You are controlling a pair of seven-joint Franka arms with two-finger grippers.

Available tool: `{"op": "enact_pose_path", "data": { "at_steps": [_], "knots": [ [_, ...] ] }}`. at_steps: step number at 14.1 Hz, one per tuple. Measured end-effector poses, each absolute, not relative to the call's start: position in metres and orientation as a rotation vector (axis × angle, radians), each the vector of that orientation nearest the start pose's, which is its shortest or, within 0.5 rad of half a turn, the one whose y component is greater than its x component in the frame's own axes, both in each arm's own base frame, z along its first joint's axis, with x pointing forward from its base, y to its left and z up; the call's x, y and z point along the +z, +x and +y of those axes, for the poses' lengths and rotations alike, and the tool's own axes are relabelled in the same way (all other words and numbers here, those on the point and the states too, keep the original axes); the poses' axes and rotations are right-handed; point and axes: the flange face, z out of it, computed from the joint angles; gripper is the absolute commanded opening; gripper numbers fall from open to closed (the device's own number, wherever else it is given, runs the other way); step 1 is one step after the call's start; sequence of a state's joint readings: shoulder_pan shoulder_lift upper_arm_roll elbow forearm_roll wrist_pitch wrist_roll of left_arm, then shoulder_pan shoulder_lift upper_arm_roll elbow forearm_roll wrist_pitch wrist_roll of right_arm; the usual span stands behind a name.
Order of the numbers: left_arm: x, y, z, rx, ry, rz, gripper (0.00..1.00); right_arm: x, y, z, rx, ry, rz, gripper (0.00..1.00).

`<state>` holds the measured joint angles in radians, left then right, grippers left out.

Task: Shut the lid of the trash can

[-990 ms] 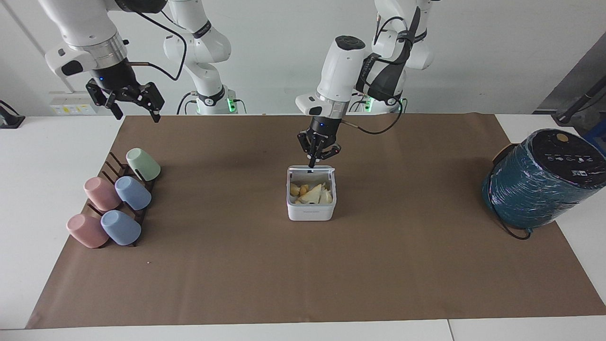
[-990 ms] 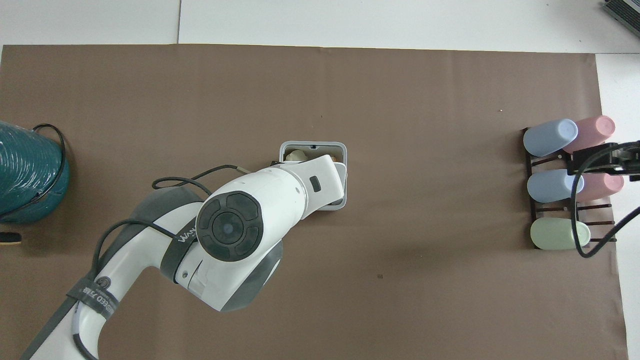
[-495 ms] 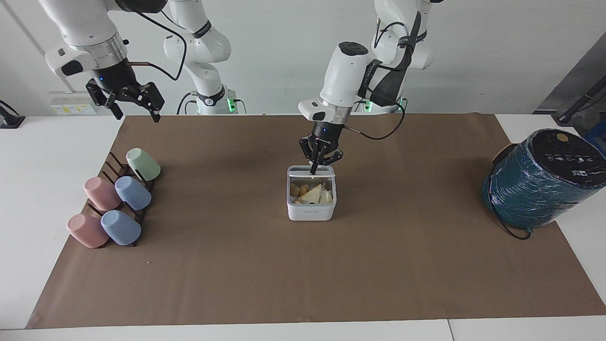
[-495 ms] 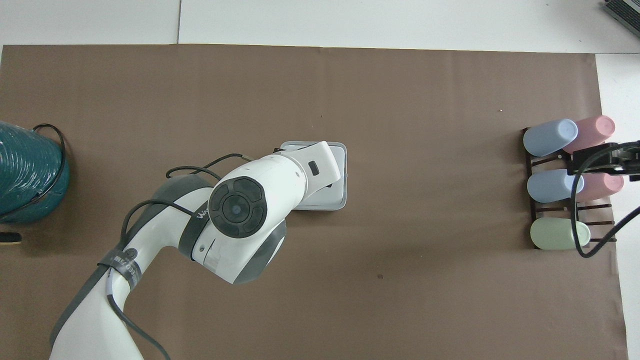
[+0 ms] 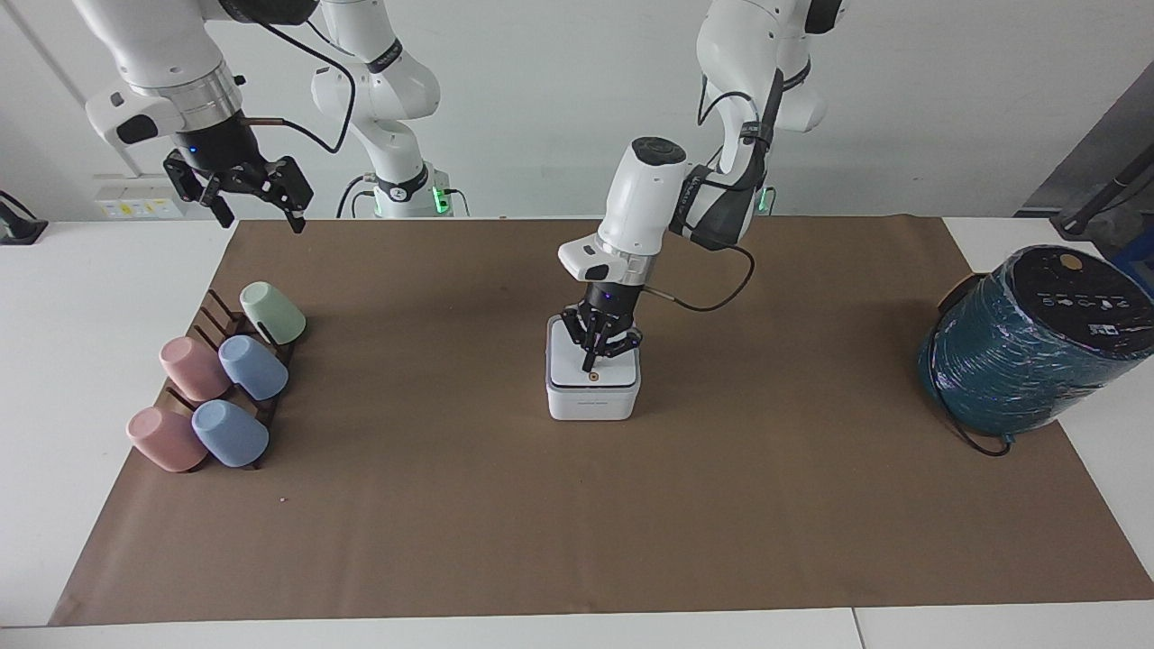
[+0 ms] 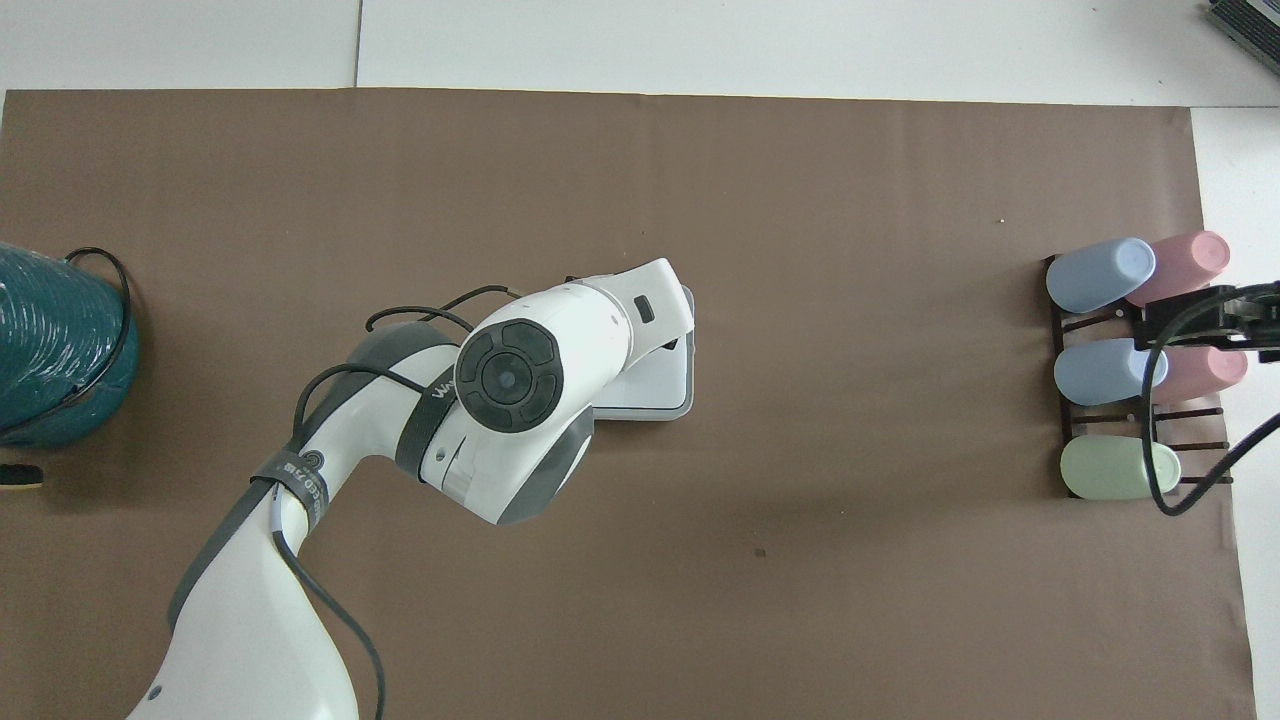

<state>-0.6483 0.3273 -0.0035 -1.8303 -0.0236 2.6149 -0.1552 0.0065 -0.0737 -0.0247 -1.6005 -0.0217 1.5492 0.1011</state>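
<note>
The small white trash can [image 5: 592,406] stands on the brown mat in the middle of the table. Its lid [image 5: 566,372] lies flat on top, with the orange-brown dot facing up, and the bin's inside is hidden. My left gripper [image 5: 590,365] is shut, and its tip touches the top of the lid. In the overhead view the left arm's wrist covers most of the lid [image 6: 655,385] and hides the gripper. My right gripper [image 5: 255,214] is open and empty, and waits high over the mat at the right arm's end.
A dark rack [image 5: 221,379] with several pastel cups lying on it stands at the right arm's end of the mat [image 6: 1130,370]. A large teal wrapped cylinder [image 5: 1028,347] with a black cable stands at the left arm's end [image 6: 50,340].
The lid has swung from upright down onto the bin, covering the yellow scraps inside. My left gripper went down with it. The right arm has not moved.
</note>
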Motion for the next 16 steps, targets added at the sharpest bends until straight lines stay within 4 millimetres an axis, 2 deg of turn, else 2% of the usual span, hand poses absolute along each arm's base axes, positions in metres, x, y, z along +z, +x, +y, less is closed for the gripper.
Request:
{"op": "enact_pose_path", "data": {
  "at_steps": [4,7,9,12,14,16],
  "knots": [
    [0.405,0.537,-0.404,-0.692,-3.173,0.762,0.0,0.649,0.529,-0.013,-0.037,-3.155,0.189,1.0],
    [0.408,0.545,-0.392,-0.662,-3.174,0.728,0.01,0.649,0.529,-0.013,-0.037,-3.155,0.189,1.0],
    [0.424,0.548,-0.376,-0.574,-3.173,0.692,0.05,0.649,0.529,-0.013,-0.037,-3.155,0.189,1.0],
    [0.462,0.541,-0.348,-0.445,-3.17,0.643,0.15,0.649,0.529,-0.013,-0.037,-3.155,0.189,1.0],
    [0.481,0.539,-0.321,-0.347,-3.166,0.589,0.39,0.649,0.529,-0.013,-0.037,-3.155,0.189,1.0],
    [0.498,0.543,-0.284,-0.278,-3.167,0.502,1.0,0.649,0.529,-0.013,-0.037,-3.155,0.189,1.0]
  ]
}}
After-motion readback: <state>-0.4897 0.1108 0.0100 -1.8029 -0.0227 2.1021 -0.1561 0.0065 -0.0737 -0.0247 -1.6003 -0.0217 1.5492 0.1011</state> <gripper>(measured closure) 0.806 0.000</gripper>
